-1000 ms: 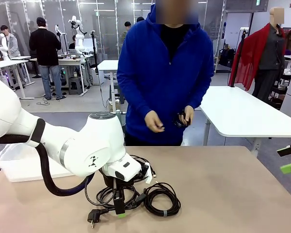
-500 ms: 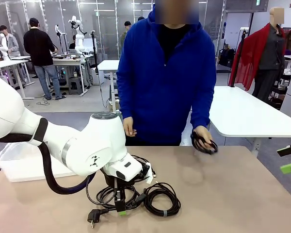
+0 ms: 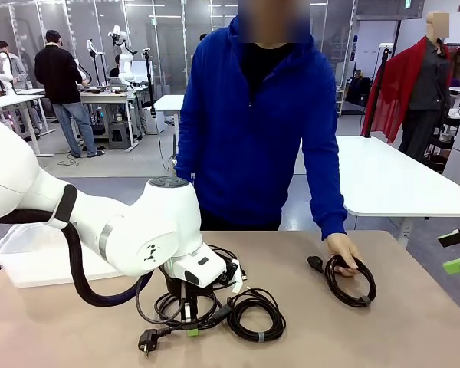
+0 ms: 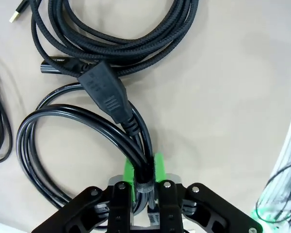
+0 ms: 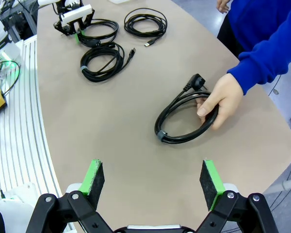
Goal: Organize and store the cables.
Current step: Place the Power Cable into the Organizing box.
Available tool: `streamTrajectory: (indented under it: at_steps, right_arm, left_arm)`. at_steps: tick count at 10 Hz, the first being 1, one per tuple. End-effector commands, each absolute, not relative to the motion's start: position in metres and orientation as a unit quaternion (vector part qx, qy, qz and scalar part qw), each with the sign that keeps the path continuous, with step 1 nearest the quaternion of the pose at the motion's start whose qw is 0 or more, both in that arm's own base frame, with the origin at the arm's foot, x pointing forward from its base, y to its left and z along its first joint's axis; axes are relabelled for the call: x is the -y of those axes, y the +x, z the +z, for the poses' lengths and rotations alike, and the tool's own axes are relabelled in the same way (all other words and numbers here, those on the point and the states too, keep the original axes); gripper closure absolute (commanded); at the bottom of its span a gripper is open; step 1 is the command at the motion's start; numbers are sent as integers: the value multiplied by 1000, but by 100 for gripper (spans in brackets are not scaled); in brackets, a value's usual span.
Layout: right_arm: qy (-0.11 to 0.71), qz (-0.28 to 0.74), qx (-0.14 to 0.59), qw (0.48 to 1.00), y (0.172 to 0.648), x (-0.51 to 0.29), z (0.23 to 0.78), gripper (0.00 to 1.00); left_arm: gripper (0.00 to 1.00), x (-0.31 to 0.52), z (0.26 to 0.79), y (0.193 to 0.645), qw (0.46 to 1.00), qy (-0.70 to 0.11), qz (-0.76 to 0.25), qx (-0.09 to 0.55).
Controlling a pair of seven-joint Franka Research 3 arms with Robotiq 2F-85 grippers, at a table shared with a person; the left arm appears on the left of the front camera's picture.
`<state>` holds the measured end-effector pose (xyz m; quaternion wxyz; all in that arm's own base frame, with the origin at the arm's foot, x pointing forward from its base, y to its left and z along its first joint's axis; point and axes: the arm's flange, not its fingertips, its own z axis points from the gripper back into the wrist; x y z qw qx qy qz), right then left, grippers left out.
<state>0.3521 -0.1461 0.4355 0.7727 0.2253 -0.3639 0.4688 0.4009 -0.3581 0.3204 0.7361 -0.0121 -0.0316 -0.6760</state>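
Left gripper (image 4: 144,171): clenched on the bunched strands of a black power-cord coil (image 4: 72,141) that lies on the table (image 4: 223,121). Braided coil (image 4: 121,41): just beyond its fingertips, by that cord's plug. Right gripper (image 5: 153,177): released, jaws wide. Banded coil (image 5: 182,121): on the table ahead of it, gripped by the person's hand (image 5: 222,99).

table (image 3: 383,337): tan | on it: cable coils (image 3: 257,335), clear bin (image 3: 23,261)
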Motion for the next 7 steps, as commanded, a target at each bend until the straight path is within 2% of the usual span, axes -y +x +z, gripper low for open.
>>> streamTrajectory:
  at_steps: [1,3,4,5,7]
  right_arm:
    - [228,467,371,769,353,146,436,0]
    - [228,467,371,769,353,146,436,0]
    - [228,467,371,769,353,146,436,0]
    - [228,467,371,769,353,146,436,0]
    - [228,467,371,769,353,146,436,0]
  left_arm:
    - [100,356,359,394,715,-32,-698,6]
    - [100,338,412,386,703,-60,-708,-35]
    - [100,330,437,384,703,-33,-707,-66]
    - [100,324,464,382,711,-18,-701,-53]
    - [100,302,509,374,691,2,-722,-25]
